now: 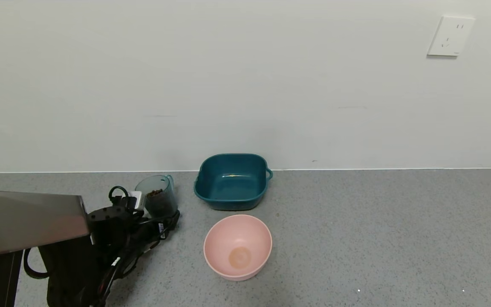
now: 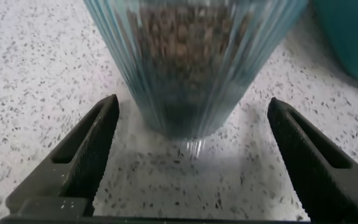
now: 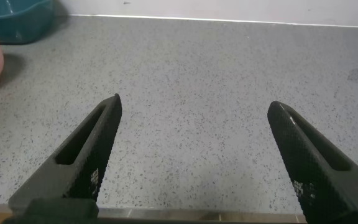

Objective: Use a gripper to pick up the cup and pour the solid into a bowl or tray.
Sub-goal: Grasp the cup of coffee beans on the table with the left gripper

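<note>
One cup (image 1: 157, 197) holding brown pellets (image 1: 155, 192); teal basin (image 1: 232, 181) at its 3 o'clock and pink bowl (image 1: 237, 245) sitting empty; left gripper (image 2: 191, 155) released, straddling cup; right gripper (image 3: 194, 155) released.

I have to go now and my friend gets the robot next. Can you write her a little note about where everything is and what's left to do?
Left gripper: open, low on the counter, fingers either side of the cup, not squeezing it yet.
Right gripper: open, holding nothing, over bare counter off to the right.
The cup stands upright, full of the brown pellets, just left of the teal basin.
The basin looks unfilled. The pink bowl sits in front of it.
Done: lining up on the cup.
Left: close, lift, tip the pellets into the teal basin.
</note>
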`<state>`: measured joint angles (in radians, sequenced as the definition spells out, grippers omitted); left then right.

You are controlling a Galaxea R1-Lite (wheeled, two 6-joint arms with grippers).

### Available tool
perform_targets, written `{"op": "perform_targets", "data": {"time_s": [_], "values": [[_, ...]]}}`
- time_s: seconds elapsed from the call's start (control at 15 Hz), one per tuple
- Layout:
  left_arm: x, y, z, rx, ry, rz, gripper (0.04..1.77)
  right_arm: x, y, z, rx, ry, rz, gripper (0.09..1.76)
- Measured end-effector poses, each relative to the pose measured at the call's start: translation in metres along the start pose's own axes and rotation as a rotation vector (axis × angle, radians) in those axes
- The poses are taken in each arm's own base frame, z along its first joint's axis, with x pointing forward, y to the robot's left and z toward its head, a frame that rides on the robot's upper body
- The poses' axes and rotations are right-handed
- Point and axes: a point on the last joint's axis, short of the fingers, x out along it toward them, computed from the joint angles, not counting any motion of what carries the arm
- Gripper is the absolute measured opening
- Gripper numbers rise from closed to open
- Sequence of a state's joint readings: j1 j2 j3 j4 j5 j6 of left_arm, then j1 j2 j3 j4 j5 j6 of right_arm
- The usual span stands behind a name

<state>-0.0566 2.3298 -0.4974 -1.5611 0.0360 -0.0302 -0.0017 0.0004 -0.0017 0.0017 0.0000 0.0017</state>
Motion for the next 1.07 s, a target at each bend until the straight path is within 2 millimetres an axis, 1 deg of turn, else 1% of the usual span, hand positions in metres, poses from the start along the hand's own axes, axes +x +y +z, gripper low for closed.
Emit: {"op": "perform_targets", "data": {"time_s": [0.67,1.07], "values": [[0.016,-0.001,0.016,-0.002,-0.084,0.005,1.72,0.0,0.0,0.0,0.0,0.0,0.0,1.71],[0.026,-0.001,0.02,-0.002,-0.106,0.019,1.72,0.0,0.0,0.0,0.0,0.0,0.0,1.71]]}}
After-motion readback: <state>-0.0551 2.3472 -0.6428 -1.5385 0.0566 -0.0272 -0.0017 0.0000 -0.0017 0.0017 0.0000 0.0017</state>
